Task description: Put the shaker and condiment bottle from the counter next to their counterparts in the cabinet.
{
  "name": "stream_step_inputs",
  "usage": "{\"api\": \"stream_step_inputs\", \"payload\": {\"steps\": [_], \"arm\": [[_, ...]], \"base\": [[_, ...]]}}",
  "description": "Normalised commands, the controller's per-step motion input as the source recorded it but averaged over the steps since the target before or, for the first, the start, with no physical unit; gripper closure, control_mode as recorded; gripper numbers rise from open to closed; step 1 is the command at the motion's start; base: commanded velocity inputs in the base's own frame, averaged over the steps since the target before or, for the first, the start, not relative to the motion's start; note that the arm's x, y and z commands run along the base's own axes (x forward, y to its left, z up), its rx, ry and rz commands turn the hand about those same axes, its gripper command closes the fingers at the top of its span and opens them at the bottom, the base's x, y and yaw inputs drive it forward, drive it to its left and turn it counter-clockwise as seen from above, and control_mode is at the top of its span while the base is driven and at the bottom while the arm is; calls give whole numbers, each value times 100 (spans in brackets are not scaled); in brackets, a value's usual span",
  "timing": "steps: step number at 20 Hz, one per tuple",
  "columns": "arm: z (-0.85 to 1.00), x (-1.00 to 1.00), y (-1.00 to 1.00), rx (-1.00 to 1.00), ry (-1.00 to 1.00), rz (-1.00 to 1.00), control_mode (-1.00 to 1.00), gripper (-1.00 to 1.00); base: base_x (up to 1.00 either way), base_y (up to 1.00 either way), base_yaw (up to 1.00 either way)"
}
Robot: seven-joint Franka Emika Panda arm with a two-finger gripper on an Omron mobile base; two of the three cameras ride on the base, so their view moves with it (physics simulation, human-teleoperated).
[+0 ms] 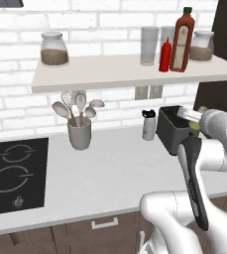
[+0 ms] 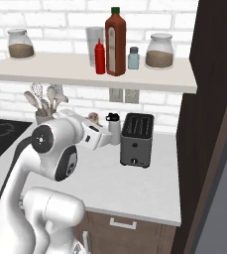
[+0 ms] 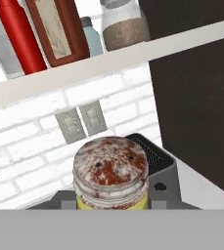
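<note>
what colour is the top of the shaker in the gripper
Mottled white and rusty brown shaker top, clearest in the hand view.

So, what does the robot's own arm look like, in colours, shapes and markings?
The arm is glossy white with smooth, rounded shells. The joints are dark grey or black, one showing a round dark cap with a small red dot. A long dark stripe runs along one link in the left base view. No loose cables are visible. The claw itself is barely seen, only small dark-grey finger parts.
</note>
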Motion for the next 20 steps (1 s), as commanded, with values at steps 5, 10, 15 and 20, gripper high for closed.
{"api": "stream_step_inputs", "payload": {"steps": [5,10,15,20], "arm": [[30,-42,-22,0,-1,7,-100,100],[36,-25,-8,0,0,4,-100,100],[47,-10,-2,0,0,1,-100,100],[48,-2,-13,0,0,0,-100,100]], "base": [[0,0,0],[0,0,0],[0,0,0],[0,0,0]]}}
